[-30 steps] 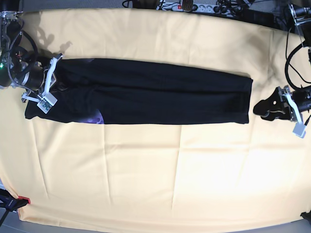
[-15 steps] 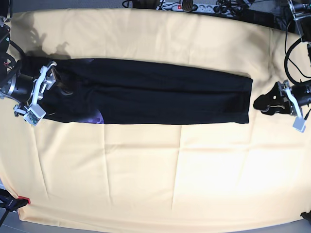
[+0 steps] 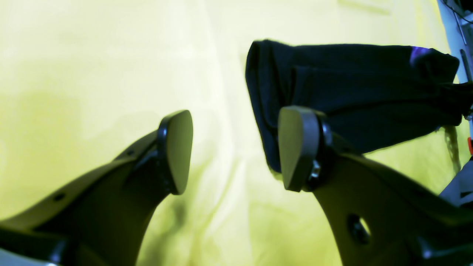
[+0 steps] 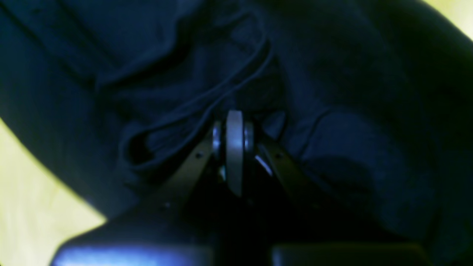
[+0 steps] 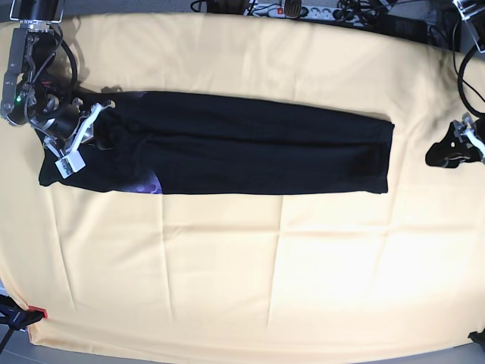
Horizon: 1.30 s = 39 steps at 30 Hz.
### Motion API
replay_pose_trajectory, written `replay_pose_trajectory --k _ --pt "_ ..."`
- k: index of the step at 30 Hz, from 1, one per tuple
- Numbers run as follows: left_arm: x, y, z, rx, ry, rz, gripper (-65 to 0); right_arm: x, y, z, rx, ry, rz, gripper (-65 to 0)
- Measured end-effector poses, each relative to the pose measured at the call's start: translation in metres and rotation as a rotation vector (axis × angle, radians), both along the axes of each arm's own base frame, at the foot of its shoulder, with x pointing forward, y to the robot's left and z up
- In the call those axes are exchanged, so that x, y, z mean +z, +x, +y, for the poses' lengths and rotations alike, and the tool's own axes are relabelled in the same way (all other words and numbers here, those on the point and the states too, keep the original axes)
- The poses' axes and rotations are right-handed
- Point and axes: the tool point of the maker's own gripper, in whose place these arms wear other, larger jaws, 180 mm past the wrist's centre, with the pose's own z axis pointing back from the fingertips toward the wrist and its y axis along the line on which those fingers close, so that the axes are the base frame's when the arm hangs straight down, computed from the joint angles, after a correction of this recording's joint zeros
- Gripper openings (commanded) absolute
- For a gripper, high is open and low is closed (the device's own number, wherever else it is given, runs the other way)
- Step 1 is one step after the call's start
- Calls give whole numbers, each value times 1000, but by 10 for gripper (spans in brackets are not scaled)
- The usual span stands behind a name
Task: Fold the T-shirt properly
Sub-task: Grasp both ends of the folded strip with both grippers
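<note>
Two ends matter: your long black cotton T-shirt (image 5: 227, 152), folded into a strip, runs across the yellow-clothed surface (image 5: 242, 258). Your right gripper (image 4: 234, 122) sits on its collar end, jaws closed, apparently pinching fabric; your left gripper (image 3: 236, 147) waits beyond the other end, jaws apart and empty.

Right gripper (image 5: 101, 139): you now have it lower over the T-shirt (image 5: 250, 148) than half a second ago, its tips on the bunched collar end.
Right jaws: closed tight now in your wrist view, pads pressed together with black folds around the tips; whether cloth is pinched between them cannot be told.
Left gripper (image 5: 438, 155): you have drawn it outward, so the shirt's hem end now lies well apart from its tips instead of just beside them.
</note>
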Motion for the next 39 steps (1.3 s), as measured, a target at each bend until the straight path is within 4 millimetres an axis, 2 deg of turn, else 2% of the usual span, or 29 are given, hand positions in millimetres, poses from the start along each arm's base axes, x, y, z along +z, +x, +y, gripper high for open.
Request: replay_pose_trajectory --k 6,9,14,23,27,28,29,30,32,38,39 --pt "-20 3 -32 32 -124 -27 -266 -4 -1 -2 -10 11 8 -650" --pt "-38 6 -35 79 -94 -21 -266 -5 -1 -2 -9 9 13 -650" --pt "-47 12 -47 113 -118 -45 -266 -5 -2 -2 -8 5 20 -650" --pt "-63 16 -119 -34 -207 -19 -266 -4 -2 1 -8 27 20 -650" --pt "-68 17 -139 -85 -219 10 -270 -4 -2 1 -8 27 20 -650" --pt "-67 18 -140 -90 -218 9 -297 -4 -2 1 -8 27 20 -650" --pt "-67 18 -140 -89 -219 9 -352 -4 -2 1 -8 27 20 -650" --pt "-67 19 -141 -86 -219 10 -435 -4 -2 1 -7 27 20 -650" --pt "-69 19 -140 -96 -201 15 -646 -4 -2 1 -8 27 20 -650" --pt "-66 27 -126 -33 -193 27 -650 2 0 6 -7 72 14 -650" --pt "-65 27 -123 -24 -192 23 -650 5 3 8 -10 88 6 -595"
